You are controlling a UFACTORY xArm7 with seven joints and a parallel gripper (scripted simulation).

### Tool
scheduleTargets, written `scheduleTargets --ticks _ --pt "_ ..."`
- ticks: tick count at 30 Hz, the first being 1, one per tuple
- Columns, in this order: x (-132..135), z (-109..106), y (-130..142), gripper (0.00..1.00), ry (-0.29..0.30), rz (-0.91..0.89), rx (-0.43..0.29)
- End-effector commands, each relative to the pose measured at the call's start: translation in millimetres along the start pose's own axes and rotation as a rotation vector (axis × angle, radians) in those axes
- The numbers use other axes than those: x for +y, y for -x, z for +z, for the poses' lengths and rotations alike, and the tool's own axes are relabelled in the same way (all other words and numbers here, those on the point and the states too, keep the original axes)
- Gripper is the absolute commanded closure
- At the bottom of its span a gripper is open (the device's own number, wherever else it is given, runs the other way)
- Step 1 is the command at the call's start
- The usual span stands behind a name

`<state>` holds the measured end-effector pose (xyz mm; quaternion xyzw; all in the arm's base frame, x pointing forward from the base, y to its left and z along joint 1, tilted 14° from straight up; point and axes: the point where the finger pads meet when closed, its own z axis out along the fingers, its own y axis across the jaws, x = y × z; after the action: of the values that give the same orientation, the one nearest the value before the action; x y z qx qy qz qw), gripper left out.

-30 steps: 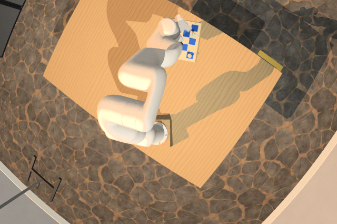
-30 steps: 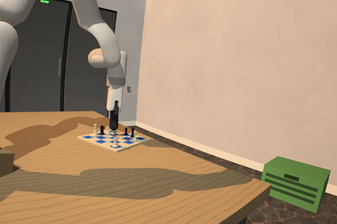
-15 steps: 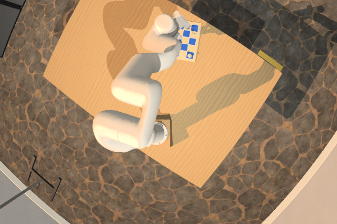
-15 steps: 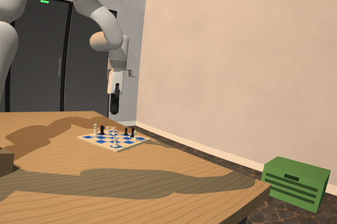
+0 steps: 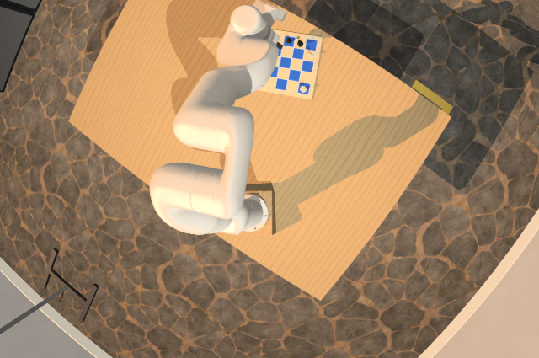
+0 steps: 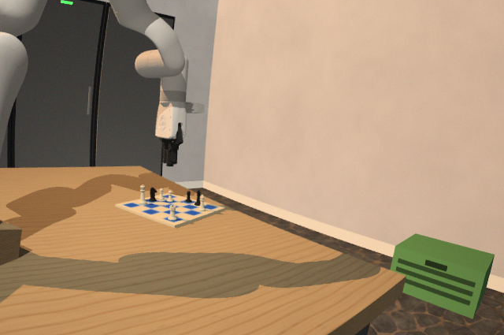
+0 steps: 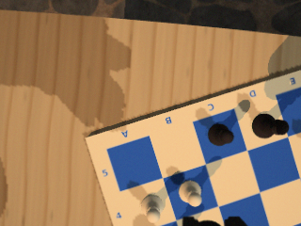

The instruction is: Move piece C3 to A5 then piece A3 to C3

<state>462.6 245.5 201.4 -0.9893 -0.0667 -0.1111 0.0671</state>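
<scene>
The small blue-and-cream chessboard [image 5: 296, 64] lies at the far side of the wooden table; it also shows in the side view [image 6: 170, 209]. My gripper [image 6: 171, 158] hangs well above the board's far-left corner, shut on a dark piece that is hard to tell from the dark fingers; its tip shows at the wrist view's bottom edge [image 7: 207, 221]. In the wrist view, blue square A5 [image 7: 134, 162] is empty. White pieces stand on A4 [image 7: 152, 207] and B4 [image 7: 190, 193]. Black pieces stand on C5 [image 7: 220, 135] and D5 [image 7: 265, 126].
Several more white and black pieces stand on the board, one white piece at its near corner [image 6: 172, 212]. A green box [image 6: 441, 274] sits on the floor by the wall. A wooden block [image 5: 261, 210] holds the arm's base. The board lies close to the table's far edge.
</scene>
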Motion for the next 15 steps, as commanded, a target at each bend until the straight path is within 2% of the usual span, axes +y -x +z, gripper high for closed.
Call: scheduleTargets --ticks 1,15 --pt "-37.3 0.5 -22.7 1.00 -0.012 -0.279 -0.014" --pt "-41.7 0.6 -24.5 1.00 -0.012 -0.317 -0.014"
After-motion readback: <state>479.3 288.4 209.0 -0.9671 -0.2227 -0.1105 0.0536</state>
